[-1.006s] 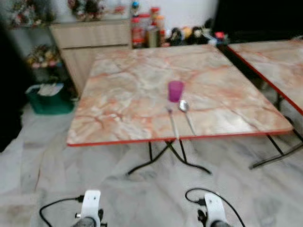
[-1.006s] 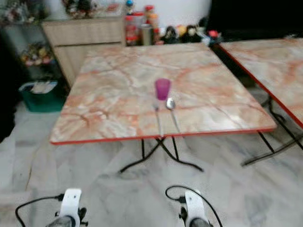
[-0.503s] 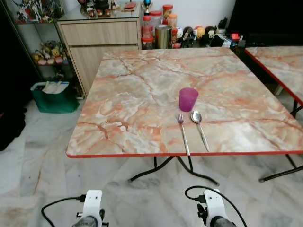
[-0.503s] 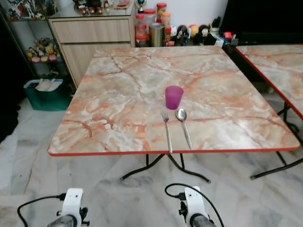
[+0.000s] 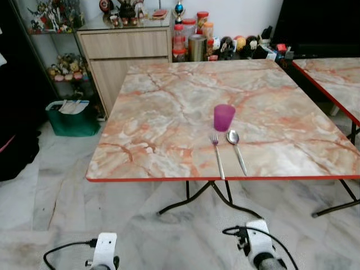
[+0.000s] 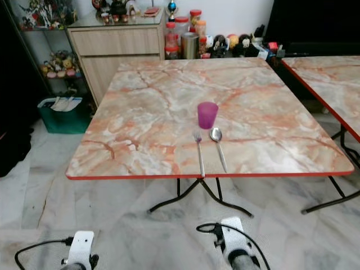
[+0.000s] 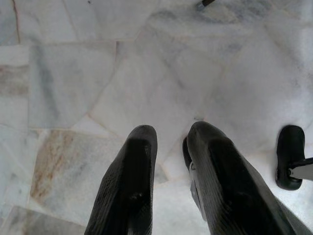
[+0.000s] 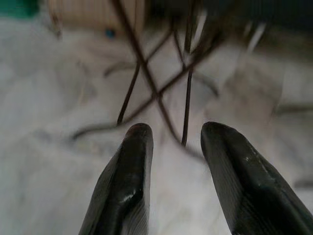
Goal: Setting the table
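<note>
Cup: upright on the marble tabletop.
Fork, spoon: side by side just before the cup.
Left gripper: empty, fingers parted, over floor.
Right gripper: empty, fingers parted, low.

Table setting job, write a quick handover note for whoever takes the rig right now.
Left gripper: open, empty, hanging low over the floor.
Right gripper: open, empty, low, facing the table legs.
On the marble table: purple cup, with fork and spoon side by side just in front of it, near the front edge.
Done: cup, fork and spoon laid.
Left: no plate there; the robot stands back from the table.
</note>
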Motion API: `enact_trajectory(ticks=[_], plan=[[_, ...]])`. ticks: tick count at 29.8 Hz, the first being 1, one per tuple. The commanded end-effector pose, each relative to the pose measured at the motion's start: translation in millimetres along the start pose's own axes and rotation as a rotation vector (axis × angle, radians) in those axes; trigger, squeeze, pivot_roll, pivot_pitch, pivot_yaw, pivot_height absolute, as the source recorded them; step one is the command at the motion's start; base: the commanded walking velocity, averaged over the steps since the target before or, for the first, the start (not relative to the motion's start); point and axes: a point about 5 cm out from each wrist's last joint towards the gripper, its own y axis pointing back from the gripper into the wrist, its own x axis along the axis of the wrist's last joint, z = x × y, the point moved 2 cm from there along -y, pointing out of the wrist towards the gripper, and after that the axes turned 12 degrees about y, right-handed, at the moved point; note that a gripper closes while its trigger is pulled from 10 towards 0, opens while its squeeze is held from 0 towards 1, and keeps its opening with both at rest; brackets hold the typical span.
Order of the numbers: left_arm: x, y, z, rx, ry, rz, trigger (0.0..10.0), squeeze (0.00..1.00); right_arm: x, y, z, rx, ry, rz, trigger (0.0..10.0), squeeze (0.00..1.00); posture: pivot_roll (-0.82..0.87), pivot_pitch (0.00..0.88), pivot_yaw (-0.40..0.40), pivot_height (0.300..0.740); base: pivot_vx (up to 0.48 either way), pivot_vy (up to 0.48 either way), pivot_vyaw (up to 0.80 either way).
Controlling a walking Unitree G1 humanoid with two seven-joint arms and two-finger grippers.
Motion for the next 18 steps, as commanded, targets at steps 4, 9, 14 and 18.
enact_trajectory(ticks=[4,9,14,18], plan=[[-6,1.8,-9.2,0.023,-0.024,-0.019,10.0,0.0,29,1.4,16.5,-0.072,0.001,0.166,10.0,0.0,-0.02,0.0,0.018,0.719,0.0,0.0,0.0],[-9,2.3,-9.5,0.028,-0.036,-0.03,10.0,0.0,55,-3.7,22.5,-0.122,-0.003,0.254,10.0,0.0,-0.02,0.0,0.018,0.719,0.0,0.0,0.0],[-9,1.9,-6.9,0.023,-0.04,-0.028,10.0,0.0,92,-19.0,23.6,-0.138,-0.019,0.335,10.0,0.0,-0.02,0.0,0.013,0.719,0.0,0.0,0.0],[-1,0.7,-3.6,0.016,-0.025,0.004,10.0,0.0,113,-31.6,28.4,-0.164,-0.07,0.359,10.0,0.0,-0.01,0.0,0.01,0.719,0.0,0.0,0.0]])
